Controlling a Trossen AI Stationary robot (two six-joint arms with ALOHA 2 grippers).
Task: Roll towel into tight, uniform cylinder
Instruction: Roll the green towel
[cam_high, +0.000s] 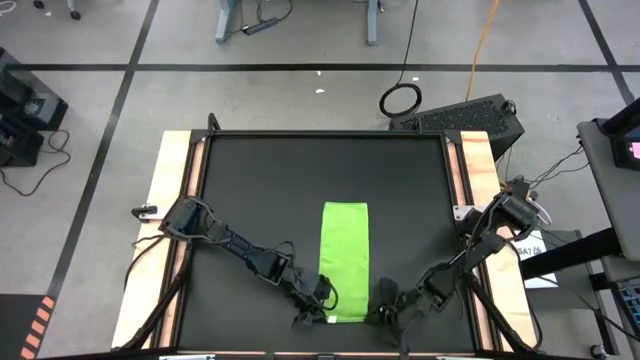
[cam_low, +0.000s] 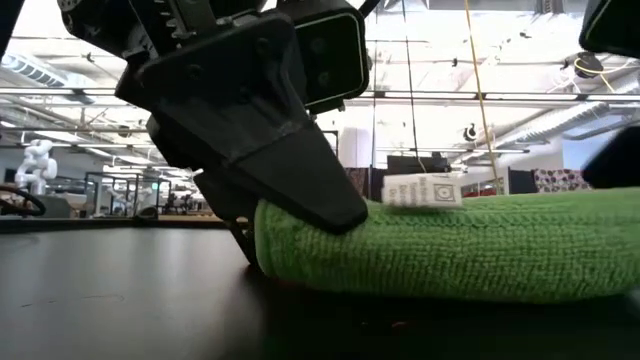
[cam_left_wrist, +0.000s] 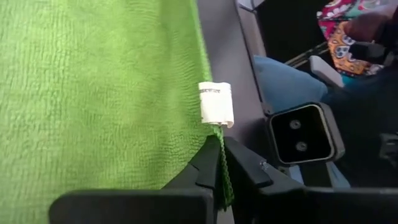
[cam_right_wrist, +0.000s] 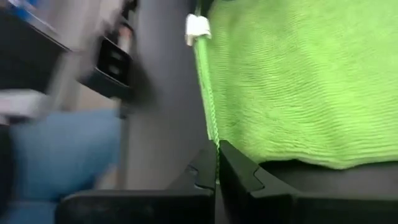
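The left gripper (cam_high: 322, 305) sits at the towel's (cam_high: 344, 262) near left corner, on the table edge closest to the robot. In the left wrist view its two dark fingers (cam_left_wrist: 208, 169) are clenched on the thin green hem of the towel (cam_left_wrist: 93, 93), just below the small white tag (cam_left_wrist: 216, 104) that sticks out from that edge. The low view shows the same gripper (cam_low: 255, 240) coming down onto the left end of the cloth (cam_low: 450, 245), with the tag (cam_low: 422, 190) standing on top of the fabric a little to its right.

The towel lies flat on the black table (cam_high: 250, 180) as a long, narrow strip, running from the middle of the table toward the near edge. No part of it is rolled up.

The right gripper (cam_high: 385, 308) is at the towel's near right corner, opposite the left one. In the right wrist view its fingers (cam_right_wrist: 235, 163) are pinched together on the green hem of the towel (cam_right_wrist: 298, 81), and the tag (cam_right_wrist: 198, 26) shows farther along the same edge.
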